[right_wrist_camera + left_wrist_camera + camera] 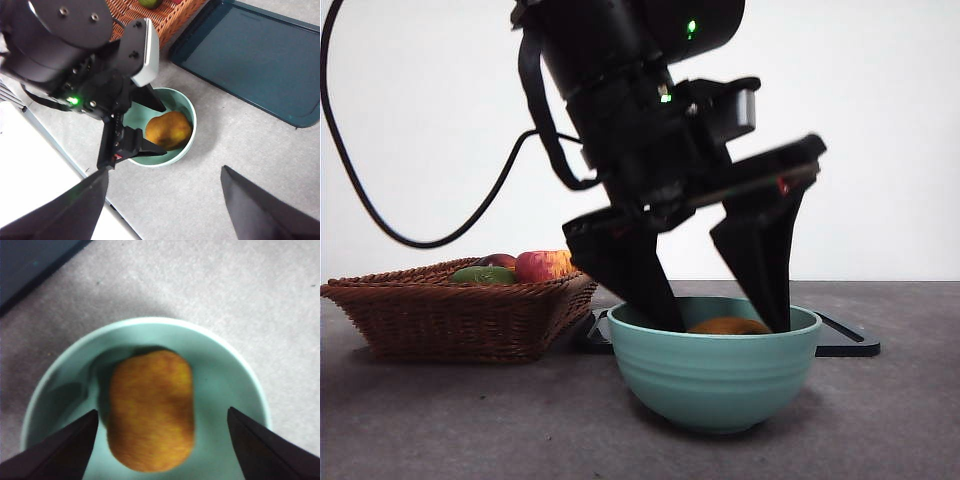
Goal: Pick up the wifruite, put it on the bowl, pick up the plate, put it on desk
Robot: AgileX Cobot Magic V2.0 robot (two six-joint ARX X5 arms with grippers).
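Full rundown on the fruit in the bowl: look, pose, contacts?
The fruit is an oval, orange-brown piece with a matte, slightly fuzzy-looking skin, whole and unmarked. It lies on its side inside the mint-green bowl, only its top showing over the rim in the front view. The left gripper is open, its fingers either side of it and clear of it.

Nothing here can be read: no word, label, brand or number shows on the bowl (715,375), the wicker basket (460,318) or the dark tray (260,60). The working arm (620,110) carries only small green indicator lights (plain glowing dots, no lettering beside them) and a speck of red.
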